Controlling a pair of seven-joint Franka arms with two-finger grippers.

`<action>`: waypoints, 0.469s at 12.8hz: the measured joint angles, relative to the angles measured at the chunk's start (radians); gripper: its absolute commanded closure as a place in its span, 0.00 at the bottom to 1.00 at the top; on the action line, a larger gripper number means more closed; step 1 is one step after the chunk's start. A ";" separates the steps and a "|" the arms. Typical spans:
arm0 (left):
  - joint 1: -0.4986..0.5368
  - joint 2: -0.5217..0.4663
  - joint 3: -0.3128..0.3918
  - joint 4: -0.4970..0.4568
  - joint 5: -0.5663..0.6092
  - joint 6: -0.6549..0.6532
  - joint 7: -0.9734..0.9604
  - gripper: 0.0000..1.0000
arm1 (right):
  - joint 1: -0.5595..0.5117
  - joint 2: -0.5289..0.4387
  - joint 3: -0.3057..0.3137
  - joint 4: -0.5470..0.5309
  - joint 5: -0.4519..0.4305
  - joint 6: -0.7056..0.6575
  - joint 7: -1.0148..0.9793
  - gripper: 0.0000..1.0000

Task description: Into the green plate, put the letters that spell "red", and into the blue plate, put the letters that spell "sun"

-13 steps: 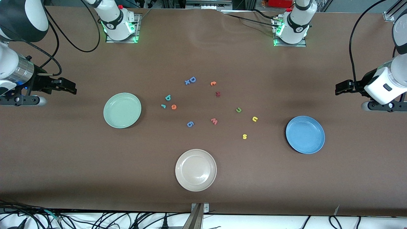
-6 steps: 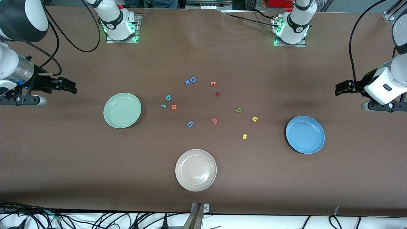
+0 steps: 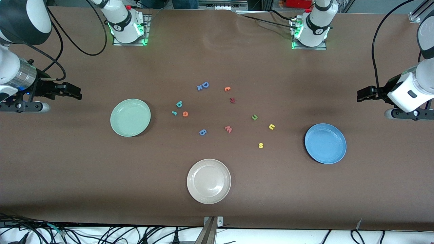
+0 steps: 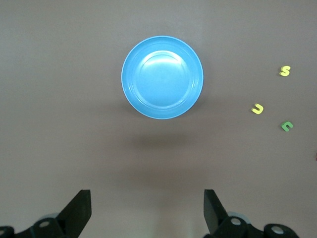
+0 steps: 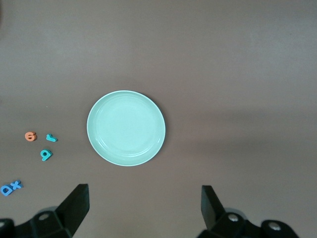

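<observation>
The letters "r" (image 3: 174, 113), "e" (image 3: 185, 114), "d" (image 3: 179, 104) lie loose on the table (image 3: 67, 162) beside the green plate (image 3: 130, 117); "s" (image 3: 260, 145), "u" (image 3: 271, 126), "n" (image 3: 254, 117) near the blue plate (image 3: 325, 143). Left pincer (image 4: 146, 208) and right pincer (image 5: 143, 206) hang released at the table ends, holding nothing.

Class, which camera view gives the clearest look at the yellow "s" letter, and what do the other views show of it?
The left wrist view shows the yellow "s" best: larger, its shape clear on bare table. The front view shows it tiny, between the cream plate and the blue plate. The right wrist view does not show it.
</observation>
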 measured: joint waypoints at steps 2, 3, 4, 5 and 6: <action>-0.004 0.071 -0.004 -0.002 -0.004 0.029 0.000 0.00 | 0.005 0.001 0.001 -0.001 0.000 -0.002 0.000 0.00; -0.009 0.109 -0.007 -0.001 -0.032 0.051 0.000 0.00 | 0.014 0.006 0.002 -0.003 0.001 -0.002 0.000 0.00; -0.015 0.141 -0.010 0.000 -0.086 0.079 0.000 0.00 | 0.029 0.016 0.003 -0.004 0.001 -0.002 0.001 0.00; -0.023 0.170 -0.013 0.000 -0.147 0.110 0.000 0.00 | 0.049 0.030 0.005 -0.009 0.002 -0.001 0.002 0.00; -0.037 0.194 -0.016 0.001 -0.188 0.130 0.000 0.00 | 0.075 0.046 0.005 -0.022 0.002 0.010 0.004 0.00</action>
